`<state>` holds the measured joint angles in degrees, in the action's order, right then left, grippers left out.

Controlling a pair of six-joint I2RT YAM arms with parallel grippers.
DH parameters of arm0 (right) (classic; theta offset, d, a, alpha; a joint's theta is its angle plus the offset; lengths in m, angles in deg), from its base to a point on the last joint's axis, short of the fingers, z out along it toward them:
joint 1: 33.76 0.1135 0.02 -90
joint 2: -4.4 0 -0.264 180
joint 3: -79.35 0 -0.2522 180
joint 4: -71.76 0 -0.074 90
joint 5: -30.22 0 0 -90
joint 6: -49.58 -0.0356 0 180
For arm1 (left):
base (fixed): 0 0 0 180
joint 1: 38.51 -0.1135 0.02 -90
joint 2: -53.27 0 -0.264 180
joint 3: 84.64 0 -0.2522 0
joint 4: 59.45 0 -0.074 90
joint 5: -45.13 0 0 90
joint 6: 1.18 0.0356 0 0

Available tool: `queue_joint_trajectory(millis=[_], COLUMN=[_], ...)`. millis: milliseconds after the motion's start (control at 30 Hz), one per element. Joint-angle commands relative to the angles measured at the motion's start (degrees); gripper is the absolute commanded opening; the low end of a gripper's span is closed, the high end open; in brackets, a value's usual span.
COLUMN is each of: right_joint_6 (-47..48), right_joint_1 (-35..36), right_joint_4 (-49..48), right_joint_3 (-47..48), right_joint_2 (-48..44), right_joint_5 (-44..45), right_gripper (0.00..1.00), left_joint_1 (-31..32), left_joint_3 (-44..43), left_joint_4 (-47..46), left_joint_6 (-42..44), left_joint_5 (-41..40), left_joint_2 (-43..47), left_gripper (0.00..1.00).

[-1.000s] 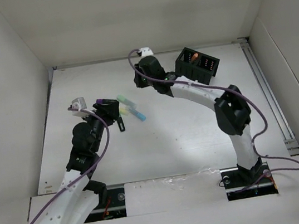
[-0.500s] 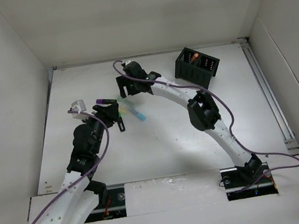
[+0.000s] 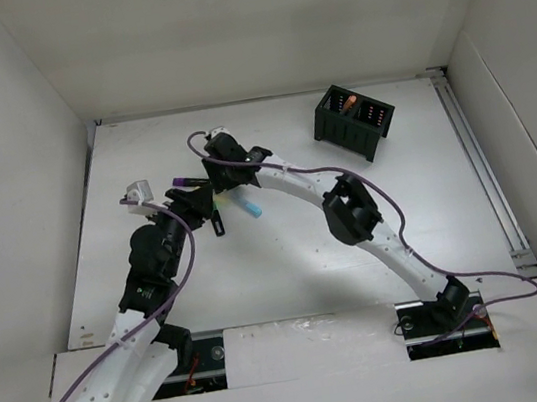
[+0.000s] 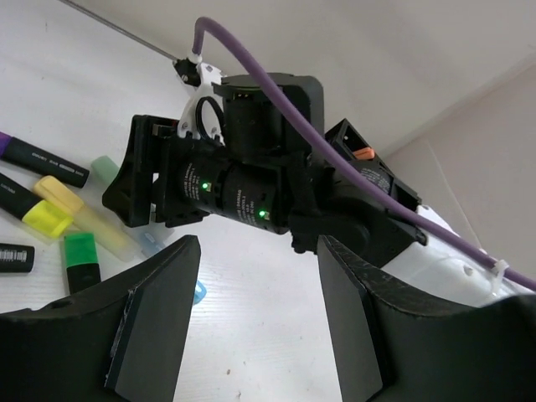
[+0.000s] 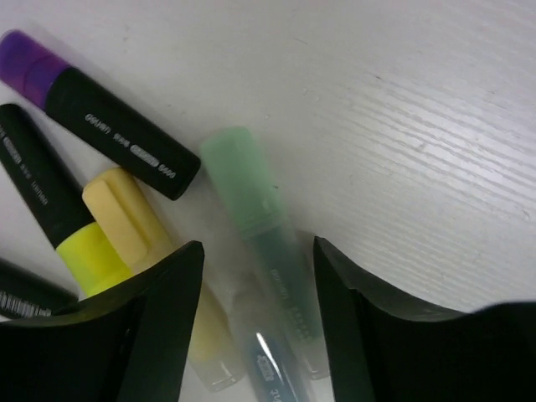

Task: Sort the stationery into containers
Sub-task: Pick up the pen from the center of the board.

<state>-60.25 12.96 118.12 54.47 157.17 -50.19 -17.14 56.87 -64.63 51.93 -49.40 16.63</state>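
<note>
Several highlighters lie in a pile left of centre. In the right wrist view I see a pale green one (image 5: 251, 201), a pale yellow one (image 5: 134, 222), a purple-capped black one (image 5: 109, 126), a black and bright yellow one (image 5: 59, 209) and a blue one (image 5: 268, 360). My right gripper (image 5: 255, 276) is open just above them, its jaws either side of the pale green and blue pens; it also shows in the top view (image 3: 216, 173). My left gripper (image 3: 204, 206) is open and empty beside the pile, facing the right gripper (image 4: 243, 167). The black organiser box (image 3: 354, 119) stands at the back right with something orange inside.
A green-capped marker (image 4: 81, 255) and a blue cap (image 4: 194, 291) lie near my left fingers. A black marker (image 3: 219, 226) lies by the left gripper. White walls enclose the table on three sides. A metal rail (image 3: 483, 179) runs along the right edge.
My right arm has swung left from beside the organiser box to over the highlighter pile and come down low. The left arm has hardly moved.
</note>
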Motion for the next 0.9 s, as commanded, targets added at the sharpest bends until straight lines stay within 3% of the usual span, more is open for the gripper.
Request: queue_joint_trajectory(millis=[0, 133, 233, 367, 533, 567, 633, 700, 733, 867], right_joint_6=[-1.78, -2.48, -4.59, -8.55, -10.66, -11.53, -12.15, -12.16, -12.16, -12.16], right_joint_1=[-0.14, -0.14, -1.71, -5.14, -8.57, -9.1, -9.1, -9.1, -9.1, -10.24], right_joint_4=[-0.34, -0.34, -3.32, -7.19, -13.6, -13.62, -14.14, -11.34, -10.72, -8.44], right_joint_3=[-0.47, -2.75, -9.68, -19.87, -37.17, -38.25, -39.14, -39.14, -38.45, -35.2], right_joint_2=[-0.19, -1.59, -5.19, -11.43, -20.92, -23.02, -23.83, -24.45, -24.45, -21.91], right_joint_5=[5.79, 10.88, 12.21, 12.21, 9.31, 8.36, 6.77, 6.15, 6.15, 8.17], right_gripper=[0.59, 0.38, 0.31, 0.23, 0.21, 0.23, 0.36, 0.56, 0.61, 0.65], left_joint_1=[-0.01, -0.01, -0.01, -0.01, -0.01, -0.01, -0.01, -0.01, -0.01, -0.01], left_joint_3=[-0.23, 0.47, -0.23, 0.56, 0.56, 0.56, -0.05, -0.05, -0.05, -0.05], left_joint_4=[-1.36, -1.63, -2.24, -2.77, -3.65, -3.65, -3.65, -3.65, -4.34, -4.35], left_joint_6=[-0.21, -0.21, -0.21, -0.21, -0.21, -0.21, -0.21, -0.21, -0.21, -0.21], left_joint_5=[0.58, 0.58, 2.16, 2.16, 3.66, 3.66, 5.14, 5.68, 5.68, 5.93], left_joint_2=[1.83, 1.32, 1.31, -0.01, -1.14, -1.15, -2.9, -3.43, -3.43, -4.57], left_gripper=[0.55, 0.55, 0.55, 0.55, 0.56, 0.56, 0.56, 0.56, 0.56, 0.56])
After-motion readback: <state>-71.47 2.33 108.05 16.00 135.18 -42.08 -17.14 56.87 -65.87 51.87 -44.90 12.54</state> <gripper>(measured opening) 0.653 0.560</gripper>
